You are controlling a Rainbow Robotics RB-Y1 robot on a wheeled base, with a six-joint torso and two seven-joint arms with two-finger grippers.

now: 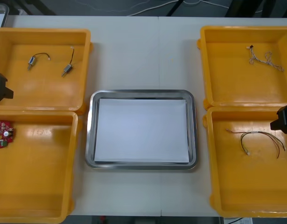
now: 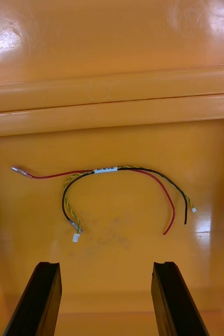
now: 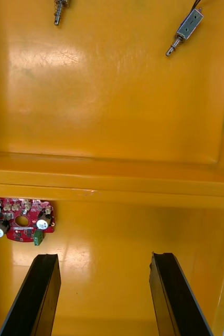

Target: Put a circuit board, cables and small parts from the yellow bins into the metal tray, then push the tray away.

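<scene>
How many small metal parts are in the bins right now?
2. Both lie in the far left yellow bin: one small metal part toward its left, the other to the right of it. None looks hidden.

**Light table, four bins, one tray**

The light table (image 1: 143, 51) is taken up at its left by the far left bin (image 1: 40, 31) and the near left bin (image 1: 36, 115). At its right are set the far right bin (image 1: 246, 29) and the near right bin (image 1: 248, 111). All four are yellow. A metal tray (image 1: 89, 130), white inside, is laid between them.
</scene>
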